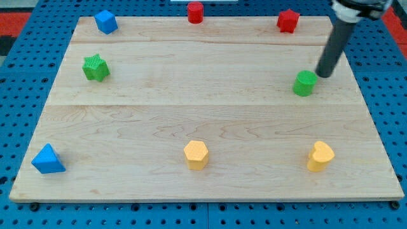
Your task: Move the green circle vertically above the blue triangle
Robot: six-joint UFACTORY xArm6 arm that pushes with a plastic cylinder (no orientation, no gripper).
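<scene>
The green circle [304, 83] stands at the view's right, in the middle band of the wooden board [203, 127]. The blue triangle [48, 159] lies at the view's bottom left corner of the board. My tip [324, 75] is just to the upper right of the green circle, very close to it or touching it. The dark rod slants up to the view's top right.
A green star [95, 67] sits at the left. A blue block [105, 21], a red cylinder [195, 12] and a red star [287, 20] line the top edge. A yellow hexagon [196, 154] and a yellow heart [320, 156] sit near the bottom edge.
</scene>
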